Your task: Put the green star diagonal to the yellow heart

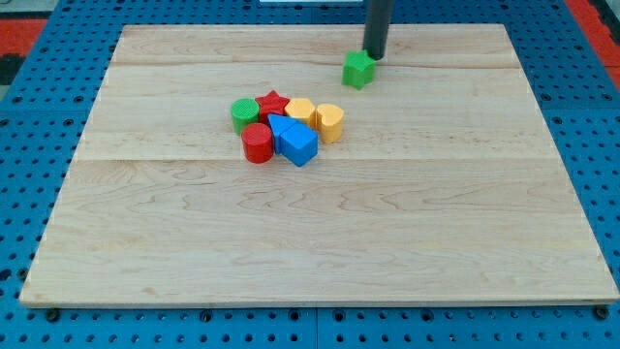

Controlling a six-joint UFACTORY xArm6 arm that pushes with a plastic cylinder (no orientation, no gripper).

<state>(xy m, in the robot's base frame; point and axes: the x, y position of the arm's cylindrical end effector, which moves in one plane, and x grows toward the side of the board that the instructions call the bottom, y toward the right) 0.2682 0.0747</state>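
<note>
The green star [358,69] lies alone near the board's top, right of centre. My tip [374,55] stands just above and to the right of it, touching or nearly touching it. The yellow heart [330,122] sits at the right end of a cluster near the board's middle, well below and a little left of the green star.
The cluster also holds a green cylinder [244,113], a red star [274,105], a yellow block [300,111], a red cylinder [258,142] and two blue blocks [296,142]. The wooden board [320,242] lies on a blue pegboard [19,116].
</note>
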